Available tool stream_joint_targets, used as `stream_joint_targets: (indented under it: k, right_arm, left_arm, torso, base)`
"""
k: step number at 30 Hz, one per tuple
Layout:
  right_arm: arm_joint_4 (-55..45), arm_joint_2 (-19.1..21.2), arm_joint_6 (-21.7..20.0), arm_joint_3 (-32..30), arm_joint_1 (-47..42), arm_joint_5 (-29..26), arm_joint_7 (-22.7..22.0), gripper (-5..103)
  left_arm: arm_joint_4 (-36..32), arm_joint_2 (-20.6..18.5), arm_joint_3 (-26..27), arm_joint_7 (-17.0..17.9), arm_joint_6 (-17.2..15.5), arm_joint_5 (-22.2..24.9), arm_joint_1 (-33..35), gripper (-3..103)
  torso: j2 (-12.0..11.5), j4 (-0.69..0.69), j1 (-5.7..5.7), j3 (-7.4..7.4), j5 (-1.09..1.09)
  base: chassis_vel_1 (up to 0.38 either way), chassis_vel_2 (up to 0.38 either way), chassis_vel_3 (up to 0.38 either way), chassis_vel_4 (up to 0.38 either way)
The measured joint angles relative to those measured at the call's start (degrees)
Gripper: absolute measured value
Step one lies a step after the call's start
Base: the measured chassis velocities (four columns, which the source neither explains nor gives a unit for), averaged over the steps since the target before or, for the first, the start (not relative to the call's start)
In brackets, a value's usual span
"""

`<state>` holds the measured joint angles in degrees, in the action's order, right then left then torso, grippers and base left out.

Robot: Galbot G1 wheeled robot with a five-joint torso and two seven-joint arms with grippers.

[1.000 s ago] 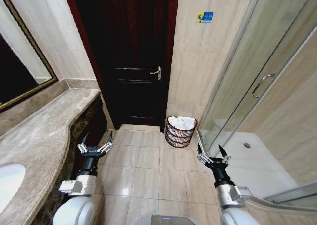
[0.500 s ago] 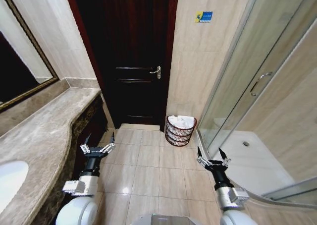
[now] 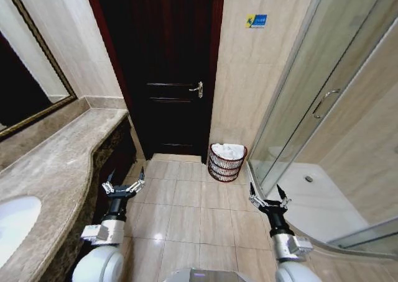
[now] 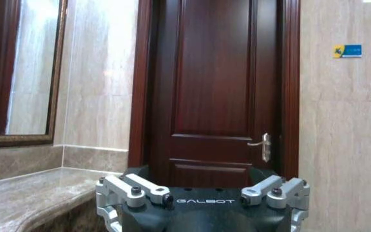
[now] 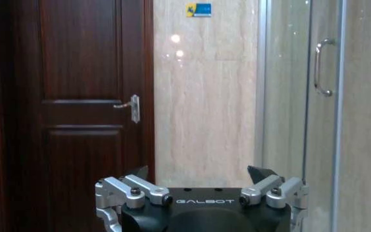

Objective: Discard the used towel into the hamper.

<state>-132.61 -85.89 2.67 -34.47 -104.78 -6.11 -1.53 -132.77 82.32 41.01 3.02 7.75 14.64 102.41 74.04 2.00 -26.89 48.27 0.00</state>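
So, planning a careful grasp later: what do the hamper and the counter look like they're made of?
The hamper looks like reddish-brown coated wire: thin open horizontal rings, a thicker rim, white cloth showing through. It could be rattan. The counter looks like polished stone, probably marble: mottled beige veining with a glossy sheen.

Both end effectors (image 3: pixel 124 179) (image 3: pixel 267 195) spread, empty.

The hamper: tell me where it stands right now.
In the head view the hamper stands on the tiled floor against the far wall, between the dark door and the glass shower enclosure, with white cloth in it.
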Motion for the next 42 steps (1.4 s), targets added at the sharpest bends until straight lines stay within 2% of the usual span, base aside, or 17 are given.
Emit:
stream_joint_targets:
  k: [7,42]
  right_arm:
    - [0.6,0.4,-0.6,-0.7,1.9,-0.2,1.4,100]
    - [0.7,0.3,-0.6,-0.7,1.9,-0.1,1.5,100]
  left_arm:
    - [0.7,0.0,0.4,-1.4,0.0,1.4,-0.5,100]
    - [0.7,0.0,0.4,-1.4,0.0,1.4,-0.5,100]
  torso:
    - [0.0,0.01,0.03,-0.02,0.0]
    - [-0.1,0.01,0.04,-0.04,0.0]
  base:
    - [0.0,0.0,0.0,0.0]
    - [0.0,0.0,0.0,0.0]
